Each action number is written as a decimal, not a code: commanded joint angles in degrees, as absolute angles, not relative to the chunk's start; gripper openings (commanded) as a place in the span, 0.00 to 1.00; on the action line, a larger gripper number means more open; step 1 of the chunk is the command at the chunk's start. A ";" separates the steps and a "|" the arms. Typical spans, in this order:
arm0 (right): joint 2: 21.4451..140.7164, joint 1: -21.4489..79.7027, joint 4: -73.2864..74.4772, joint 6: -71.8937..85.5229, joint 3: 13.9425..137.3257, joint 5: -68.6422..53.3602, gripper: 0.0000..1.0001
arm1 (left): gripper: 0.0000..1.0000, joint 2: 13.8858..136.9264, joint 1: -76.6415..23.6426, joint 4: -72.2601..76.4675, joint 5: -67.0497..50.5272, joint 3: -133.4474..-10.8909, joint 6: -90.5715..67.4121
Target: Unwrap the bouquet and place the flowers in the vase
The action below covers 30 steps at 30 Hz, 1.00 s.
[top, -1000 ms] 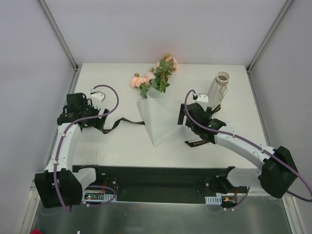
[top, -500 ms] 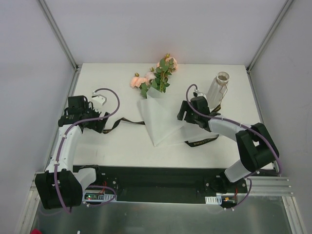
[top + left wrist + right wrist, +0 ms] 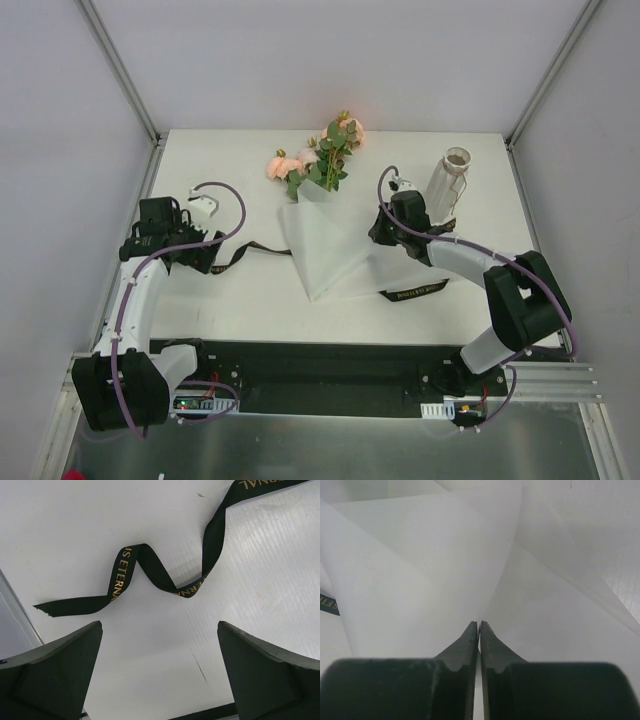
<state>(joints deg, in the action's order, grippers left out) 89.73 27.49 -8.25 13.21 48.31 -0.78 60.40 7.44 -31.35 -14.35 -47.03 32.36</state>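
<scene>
The bouquet lies mid-table, its flowers (image 3: 322, 160) pointing to the far side: peach-pink roses with green leaves. Their stems are hidden in the white paper wrap (image 3: 322, 250), which has loosened into a wide cone. My right gripper (image 3: 378, 233) is shut on the wrap's right edge. In the right wrist view the paper (image 3: 445, 555) folds in to a crease right at that gripper (image 3: 479, 623). The untied dark ribbon (image 3: 255, 250) trails left towards my left gripper (image 3: 208, 258). That gripper (image 3: 159, 626) hangs open above the ribbon's end (image 3: 150, 570). The vase (image 3: 447, 180) stands right behind the right wrist.
Another stretch of the dark ribbon (image 3: 412, 293) lies on the table to the right of the wrap's tip. Grey walls close the table in at the left, back and right. The vase stands close to my right forearm.
My right gripper has moved left to the wrap's right edge and shut on it. The wrap has shifted and spread a little. The left arm has barely moved.
</scene>
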 commanded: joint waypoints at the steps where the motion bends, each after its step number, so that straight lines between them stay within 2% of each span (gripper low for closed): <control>1: 86.23 29.78 -8.18 11.34 53.07 -2.03 0.07 | 0.99 58.27 7.03 -32.08 -13.10 -48.69 30.86; 6: 87.27 36.72 -4.23 8.62 63.26 -0.97 0.07 | 0.99 57.66 7.03 -32.17 -12.04 -51.85 25.50; 12: 96.93 48.23 -0.71 5.81 81.19 -2.98 0.11 | 0.99 55.21 7.12 -32.08 -9.15 -53.87 20.13; 24: 118.02 56.68 1.76 8.87 102.64 -15.71 0.17 | 0.99 43.68 7.12 -35.68 -6.15 -57.30 17.93; 27: 122.95 57.39 1.23 11.68 108.71 -20.45 0.24 | 0.99 42.72 7.12 -37.87 -5.54 -58.44 19.07; 30: 127.61 58.00 0.70 13.88 115.30 -25.12 0.45 | 0.99 41.40 7.03 -39.54 -4.75 -59.58 19.95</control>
